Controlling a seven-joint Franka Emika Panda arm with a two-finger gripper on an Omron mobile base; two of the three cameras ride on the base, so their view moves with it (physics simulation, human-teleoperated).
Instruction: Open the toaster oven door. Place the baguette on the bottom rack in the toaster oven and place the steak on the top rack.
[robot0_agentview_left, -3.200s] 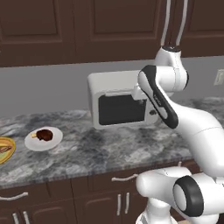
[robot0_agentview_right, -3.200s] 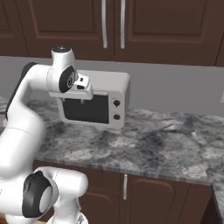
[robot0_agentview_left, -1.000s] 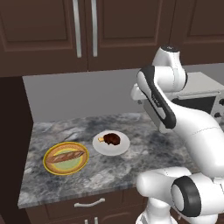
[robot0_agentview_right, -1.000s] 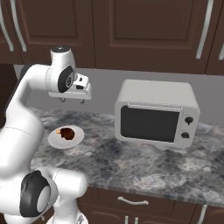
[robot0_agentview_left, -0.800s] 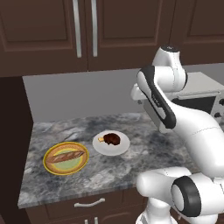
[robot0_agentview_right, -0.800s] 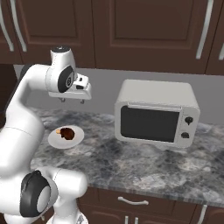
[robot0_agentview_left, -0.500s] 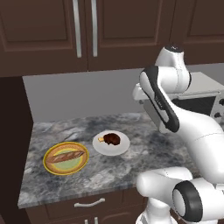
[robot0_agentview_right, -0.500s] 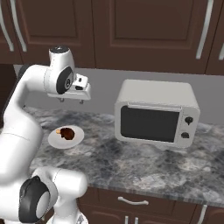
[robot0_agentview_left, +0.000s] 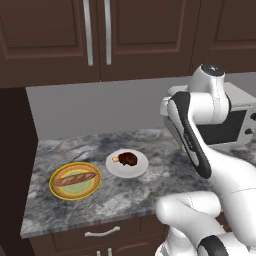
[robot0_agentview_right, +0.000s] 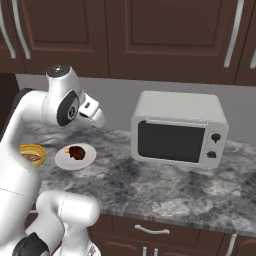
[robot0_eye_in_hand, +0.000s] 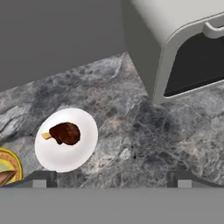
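Note:
The toaster oven (robot0_agentview_right: 178, 131) stands on the counter with its toaster oven door (robot0_agentview_right: 172, 141) shut, so the bottom rack and top rack are hidden behind the dark glass. The steak (robot0_agentview_left: 128, 159) lies on a white plate (robot0_agentview_left: 137, 170). The baguette (robot0_agentview_left: 74, 180) rests on a yellow plate (robot0_agentview_left: 57, 190) to the left of it. My gripper (robot0_agentview_right: 98, 119) hangs open and empty in the air between steak and oven, above the counter. In the hand view its fingertips (robot0_eye_in_hand: 43, 178) stand wide apart over the stone, with the steak (robot0_eye_in_hand: 65, 133) at left and the oven (robot0_eye_in_hand: 175, 39) at upper right.
The grey marbled counter (robot0_agentview_left: 125, 200) ends at a dark wall on the left. Dark wood cabinets (robot0_agentview_right: 165, 35) hang above the oven. The oven's two knobs (robot0_agentview_right: 215, 138) sit on its front's right side, and a handle (robot0_agentview_right: 176, 121) runs along the door's top.
Since the oldest frames the whole scene has slid right, so the cameras moved left. Over the last second the hand has dipped slightly; jaws stay open and the food has not moved.

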